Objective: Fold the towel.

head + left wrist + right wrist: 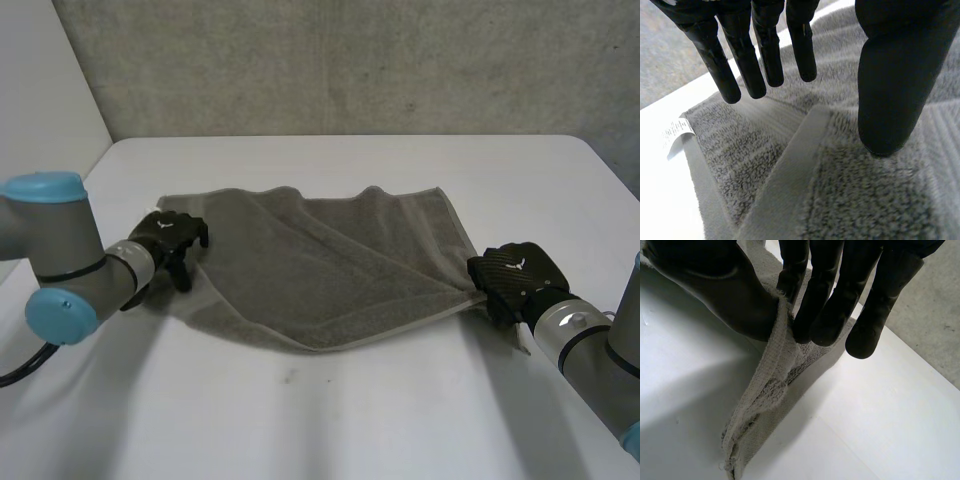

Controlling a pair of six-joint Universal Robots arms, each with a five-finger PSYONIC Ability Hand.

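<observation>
The rumpled grey terry towel (330,270) lies mid-table on the white table (300,420). The right hand (515,280) pinches its right corner between thumb and fingers, while the left hand (170,235) hangs over its left edge, fingers straight and apart, gripping nothing. Pulled from one side only, the cloth could drag and bunch (the thin pinch may slip too), though bare tabletop surrounds it, widest nearside.

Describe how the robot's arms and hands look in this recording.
Both arms are grey tubes with rounded joints. The left arm carries light-blue caps, and the right arm is the same grey. The left hand and right hand are matt black, with slim round-tipped fingers and a much thicker thumb. A small white logo marks the back of the right hand.
</observation>
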